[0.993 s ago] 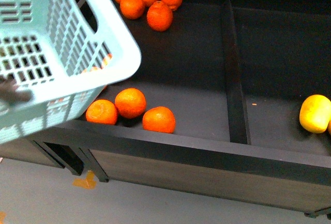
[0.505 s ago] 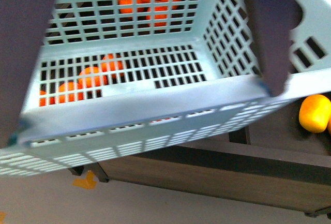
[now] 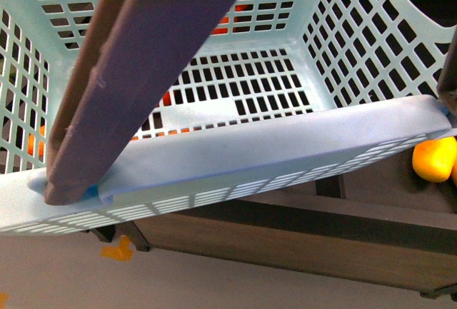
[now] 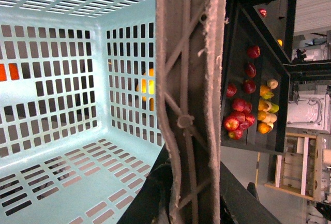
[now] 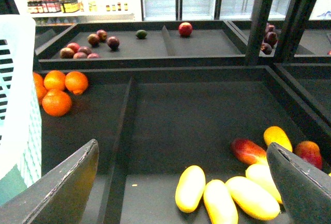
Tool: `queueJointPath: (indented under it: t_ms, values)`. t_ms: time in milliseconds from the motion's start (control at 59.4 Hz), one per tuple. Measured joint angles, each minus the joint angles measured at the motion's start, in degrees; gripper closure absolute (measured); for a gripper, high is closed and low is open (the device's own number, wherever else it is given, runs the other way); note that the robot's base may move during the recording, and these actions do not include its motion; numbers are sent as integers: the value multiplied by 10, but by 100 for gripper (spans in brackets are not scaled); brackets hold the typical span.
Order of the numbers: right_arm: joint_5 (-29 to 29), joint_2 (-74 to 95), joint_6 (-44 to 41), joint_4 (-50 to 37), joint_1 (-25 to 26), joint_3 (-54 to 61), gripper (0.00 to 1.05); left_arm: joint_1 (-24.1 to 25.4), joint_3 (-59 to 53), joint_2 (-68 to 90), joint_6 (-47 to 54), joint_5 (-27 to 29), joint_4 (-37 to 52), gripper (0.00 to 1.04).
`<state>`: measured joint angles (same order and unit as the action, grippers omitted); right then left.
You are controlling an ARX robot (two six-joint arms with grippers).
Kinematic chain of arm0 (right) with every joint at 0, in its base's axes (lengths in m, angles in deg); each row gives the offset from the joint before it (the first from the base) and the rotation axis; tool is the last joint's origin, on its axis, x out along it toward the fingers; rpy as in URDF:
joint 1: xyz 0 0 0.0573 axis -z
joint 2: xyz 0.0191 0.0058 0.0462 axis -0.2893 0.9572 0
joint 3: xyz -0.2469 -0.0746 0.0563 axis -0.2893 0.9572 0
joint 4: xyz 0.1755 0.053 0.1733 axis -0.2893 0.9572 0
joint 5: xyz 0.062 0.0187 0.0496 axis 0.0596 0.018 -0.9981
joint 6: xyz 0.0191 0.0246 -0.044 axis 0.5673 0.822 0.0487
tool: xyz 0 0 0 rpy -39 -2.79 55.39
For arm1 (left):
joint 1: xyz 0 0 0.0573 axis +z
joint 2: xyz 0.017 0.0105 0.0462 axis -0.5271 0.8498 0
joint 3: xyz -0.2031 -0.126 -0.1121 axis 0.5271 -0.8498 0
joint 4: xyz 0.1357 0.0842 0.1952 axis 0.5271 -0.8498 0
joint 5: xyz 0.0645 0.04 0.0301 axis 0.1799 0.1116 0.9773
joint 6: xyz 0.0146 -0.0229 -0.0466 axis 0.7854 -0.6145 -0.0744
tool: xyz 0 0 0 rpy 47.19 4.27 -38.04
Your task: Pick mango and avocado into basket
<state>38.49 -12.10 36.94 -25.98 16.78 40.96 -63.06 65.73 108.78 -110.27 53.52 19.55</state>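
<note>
Left tool (image 4: pixel 192 203) is clamped on the brown handle (image 4: pixel 189 79) of the turquoise basket (image 3: pixel 271 145), which hangs tilted over the oranges (image 5: pixel 57 102). Right tool (image 5: pixel 181 147) gapes wide above the counter (image 5: pixel 196 110) bin where the mango (image 3: pixel 432 159) lies.

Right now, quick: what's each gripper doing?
Left gripper: closed on the brown swing handle of the light turquoise slotted plastic basket.
Right gripper: open, holding nothing.
</note>
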Motion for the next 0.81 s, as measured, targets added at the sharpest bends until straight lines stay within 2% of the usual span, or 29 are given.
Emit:
queueJointPath:
  t_ms: [286, 303, 370, 404, 471, 589, 673, 774, 808]
  values:
    - [3, 1, 0, 1, 0, 0, 9, 0, 0, 0, -1, 0, 0, 97]
    - [12, 6, 9, 9, -3, -3, 9, 0, 0, 0, -1, 0, 0, 97]
    - [113, 90, 90, 143, -15, -60, 9, 0, 0, 0, -1, 0, 0, 97]
    - [132, 137, 129, 189, -3, -84, 9, 0, 0, 0, -2, 1, 0, 97]
    - [125, 211, 188, 209, 30, -106, 9, 0, 0, 0, -2, 0, 0, 97]
    - [85, 325, 217, 123, 105, -134, 9, 0, 0, 0, -3, 0, 0, 97]
    - [64, 444, 192, 5, 150, -156, 9, 0, 0, 0, -2, 0, 0, 97]
    - [66, 664, 131, -167, 160, -199, 9, 0, 0, 0, -2, 0, 0, 97]
    - [65, 732, 120, -200, 157, -223, 9, 0, 0, 0, -2, 0, 0, 97]
